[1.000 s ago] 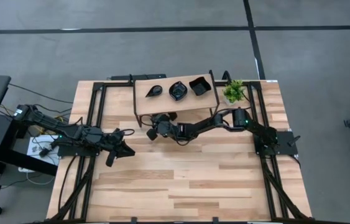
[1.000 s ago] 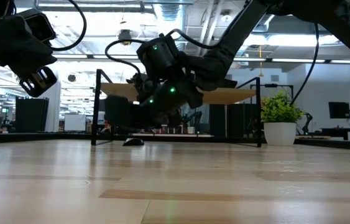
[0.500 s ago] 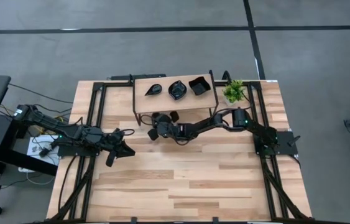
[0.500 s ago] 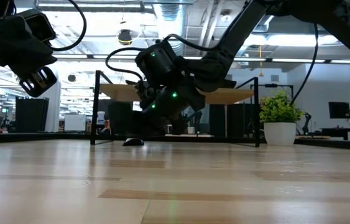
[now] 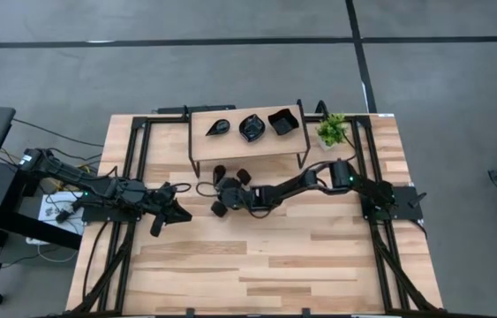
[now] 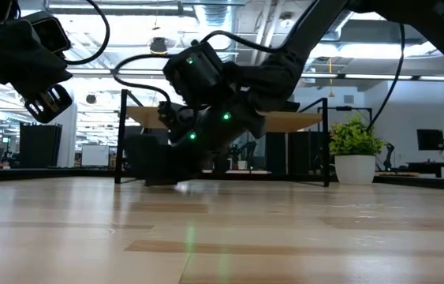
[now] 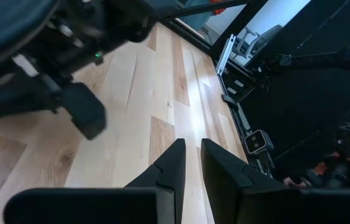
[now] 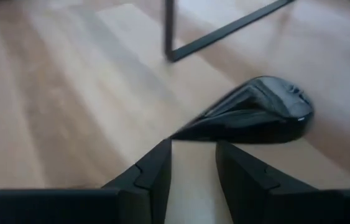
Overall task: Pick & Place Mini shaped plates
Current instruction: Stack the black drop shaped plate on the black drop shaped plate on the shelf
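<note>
Since the earlier frame, the right gripper (image 5: 216,208) has been drawn back from under the shelf (image 5: 200,141); its fingers stand apart, empty, near a plate (image 8: 258,118). The left gripper (image 7: 189,163), nearly closed, is empty.

Even, bright overhead light; ceiling lamps (image 6: 157,47) glare in the low view, arms dark against them. The surface (image 6: 222,237) shows soft sheen. Both wrist views are blurred close up.

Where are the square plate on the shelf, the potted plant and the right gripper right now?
square plate (image 5: 282,122): high view, centre of the dish.
potted plant (image 5: 333,130): high view, middle of its leaves.
right gripper (image 8: 193,163): right wrist view, gap between its open fingertips.
</note>
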Tool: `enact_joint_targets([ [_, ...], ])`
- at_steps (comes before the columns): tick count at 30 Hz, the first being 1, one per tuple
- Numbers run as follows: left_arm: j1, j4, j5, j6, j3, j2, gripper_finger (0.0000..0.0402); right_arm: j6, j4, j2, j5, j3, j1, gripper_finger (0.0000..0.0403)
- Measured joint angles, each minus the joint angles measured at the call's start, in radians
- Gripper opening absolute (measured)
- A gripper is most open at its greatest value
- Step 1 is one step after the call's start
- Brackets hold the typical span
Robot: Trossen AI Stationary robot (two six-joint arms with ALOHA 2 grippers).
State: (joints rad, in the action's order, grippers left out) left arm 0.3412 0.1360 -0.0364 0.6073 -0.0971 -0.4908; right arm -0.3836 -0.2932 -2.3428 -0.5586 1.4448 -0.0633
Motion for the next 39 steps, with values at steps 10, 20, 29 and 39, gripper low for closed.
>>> enact_joint_targets([
  [10, 0.000, 0.000, 0.000, 0.000, 0.000, 0.000, 0.0053, 0.000, 0.006, 0.000, -0.129, 0.000, -0.065, 0.0122],
  [20, 0.000, 0.001, 0.007, 0.004, 0.000, 0.000, 0.0053, -0.037, -0.137, 0.008, -0.179, 0.000, 0.017, 0.0122],
  [29, 0.000, 0.000, 0.007, 0.004, 0.000, 0.000, 0.0053, -0.061, -0.118, 0.006, -0.144, 0.000, 0.064, 0.0122],
  [39, 0.000, 0.001, 0.007, 0.000, 0.000, 0.000, 0.0053, -0.062, -0.078, -0.002, -0.039, 0.000, 0.081, 0.0122],
])
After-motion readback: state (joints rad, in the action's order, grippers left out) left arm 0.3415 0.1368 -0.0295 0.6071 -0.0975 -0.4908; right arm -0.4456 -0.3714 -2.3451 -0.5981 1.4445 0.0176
